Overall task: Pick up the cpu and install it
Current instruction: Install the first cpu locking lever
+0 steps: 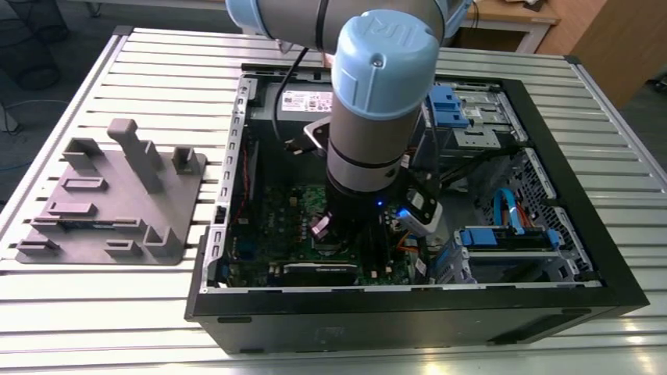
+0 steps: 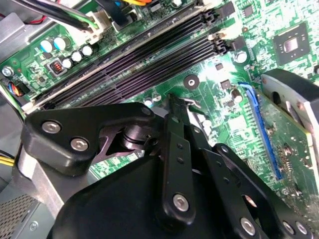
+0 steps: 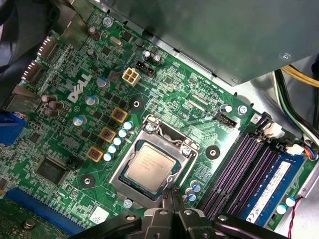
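Cpu (image 3: 149, 168) sits flat in its socket (image 3: 153, 162) on the motherboard (image 3: 75, 134), frame open around it. Gripper (image 3: 172, 196) hangs just beside it, fingers together and holding nothing; in the first wrist view the cpu lies at about 11 o'clock from the fingertips.

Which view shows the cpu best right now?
The first wrist view: the cpu lies flat in the metal-framed socket, its silver top unobstructed. In the exterior view the arm stands over that part of the motherboard.
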Controlling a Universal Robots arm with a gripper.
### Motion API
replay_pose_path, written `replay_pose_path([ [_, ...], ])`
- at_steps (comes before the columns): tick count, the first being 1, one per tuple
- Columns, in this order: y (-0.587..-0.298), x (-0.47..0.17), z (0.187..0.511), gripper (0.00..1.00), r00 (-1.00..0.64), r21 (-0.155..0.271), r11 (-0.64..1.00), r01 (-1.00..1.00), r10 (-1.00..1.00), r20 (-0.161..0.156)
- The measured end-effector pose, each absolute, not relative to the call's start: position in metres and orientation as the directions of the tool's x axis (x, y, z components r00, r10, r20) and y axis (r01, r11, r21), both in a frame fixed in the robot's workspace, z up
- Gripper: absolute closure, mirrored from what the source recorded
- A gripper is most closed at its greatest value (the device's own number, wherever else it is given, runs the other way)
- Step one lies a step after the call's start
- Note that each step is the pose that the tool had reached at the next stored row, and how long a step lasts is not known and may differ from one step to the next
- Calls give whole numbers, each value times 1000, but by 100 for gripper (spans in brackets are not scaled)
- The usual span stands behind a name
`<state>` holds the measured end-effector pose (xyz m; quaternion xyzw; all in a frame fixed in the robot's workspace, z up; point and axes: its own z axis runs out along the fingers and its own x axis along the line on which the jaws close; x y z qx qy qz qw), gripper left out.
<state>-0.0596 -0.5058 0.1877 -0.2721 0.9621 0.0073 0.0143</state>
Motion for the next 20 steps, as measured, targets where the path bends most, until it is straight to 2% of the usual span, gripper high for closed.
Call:
replay_pose_path([
  [20,-510,-57,184,89,-852,7,852,-524,-523,-32],
])
